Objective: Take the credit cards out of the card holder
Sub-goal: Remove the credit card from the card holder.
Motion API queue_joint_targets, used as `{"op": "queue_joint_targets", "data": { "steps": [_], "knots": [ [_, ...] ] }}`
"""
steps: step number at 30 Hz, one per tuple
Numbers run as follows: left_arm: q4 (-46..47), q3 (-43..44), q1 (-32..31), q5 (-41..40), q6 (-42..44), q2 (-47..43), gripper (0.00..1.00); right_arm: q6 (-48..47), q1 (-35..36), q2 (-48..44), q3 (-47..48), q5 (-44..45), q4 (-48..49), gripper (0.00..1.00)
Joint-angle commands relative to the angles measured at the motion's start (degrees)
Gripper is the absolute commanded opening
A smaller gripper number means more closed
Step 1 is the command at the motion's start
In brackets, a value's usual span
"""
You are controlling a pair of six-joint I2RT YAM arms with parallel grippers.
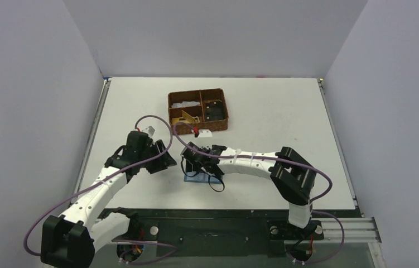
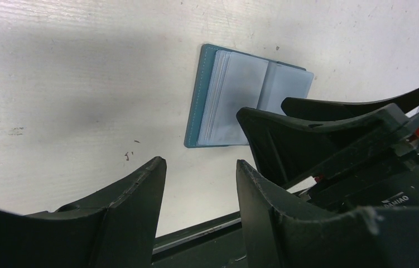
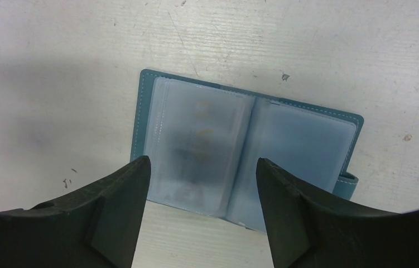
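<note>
**Right gripper square over the open card holder, left gripper waiting off to the side**

The card holder (image 3: 246,153) lies flat and spread open on the counter (image 3: 56,67), teal cover down, its clear sleeves facing up. The right gripper (image 3: 203,192) hangs directly above it, fingers apart, nothing between them, straddling the near part of the left-hand panel. That's the relation to watch: the target sits straight below and slightly ahead of those fingers, so this looks like a short drop rather than a reach.

The holder's long axis runs across the right wrist view, left to right, with the fold running away from the camera down the middle. The little snap tab (image 3: 347,181) pokes out at the right-hand panel's near corner. Under the left sleeve there's a faint tan tint, probably one of the credit cards (image 3: 204,131), though the plastic is too cloudy to be sure.

The left gripper (image 2: 201,184) is also spread and empty, standing off to the holder's side; from there the holder lies ahead, partly behind the right arm's fingers. In the overhead view the right gripper is plainly the nearer. The brown woven basket (image 1: 198,110) sits well apart at the back.
</note>
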Motion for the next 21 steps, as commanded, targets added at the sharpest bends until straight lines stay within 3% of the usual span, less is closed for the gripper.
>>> {"op": "queue_joint_targets", "data": {
  "steps": [1, 12, 21],
  "knots": [
    [2.8, 0.2, -0.2, -0.8, -0.4, -1.5, 0.47, 0.2, 0.9, 2.0, 1.7, 2.0, 1.8, 0.65],
    [3.5, -0.9, -0.2, -0.5, -0.5, -1.5, 0.47, 1.0, 1.8, 4.0, 1.3, 2.0, 1.9, 0.62],
    [4.4, -1.5, -0.3, -0.2, -0.7, -0.8, 0.47, 0.8, 1.7, 3.8, -0.5, 1.8, 2.4, 0.49]
  ]
}}
